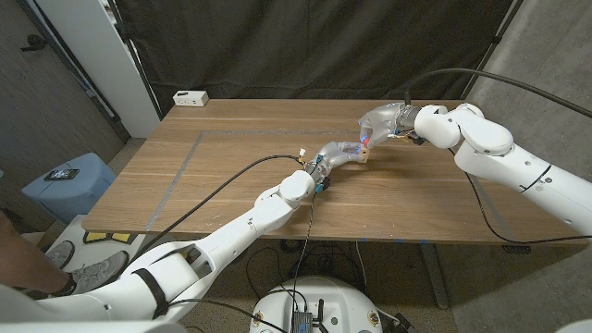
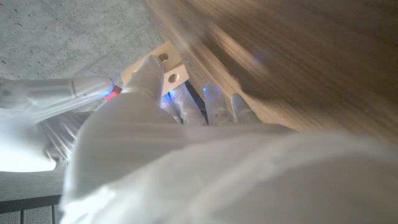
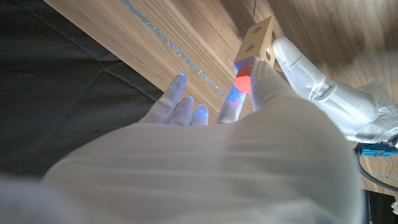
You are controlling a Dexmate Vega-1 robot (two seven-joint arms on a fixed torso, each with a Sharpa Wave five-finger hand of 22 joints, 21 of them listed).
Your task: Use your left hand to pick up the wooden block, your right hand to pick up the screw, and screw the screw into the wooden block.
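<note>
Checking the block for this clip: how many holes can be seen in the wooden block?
2, in the left wrist view: both on the wooden block face, one near the left robot hand, one beside it. Other faces may hide more.

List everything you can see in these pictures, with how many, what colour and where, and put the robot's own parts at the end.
wooden block: one, pale wood with round holes, held above the table's far middle, between the two hands
screw: one, its red part showing, at the block, at the right hand's fingers
table: one, brown wood, with grey tape lines on the top
white box: one, at the table's far left edge
blue bin: one, light blue, on the floor left of the table
black curtain: one, behind the table
shoes: two, grey, a person's, at the bottom left
left hand: one, white, holds the block
right hand: one, white, closing at the screw at the block
</note>
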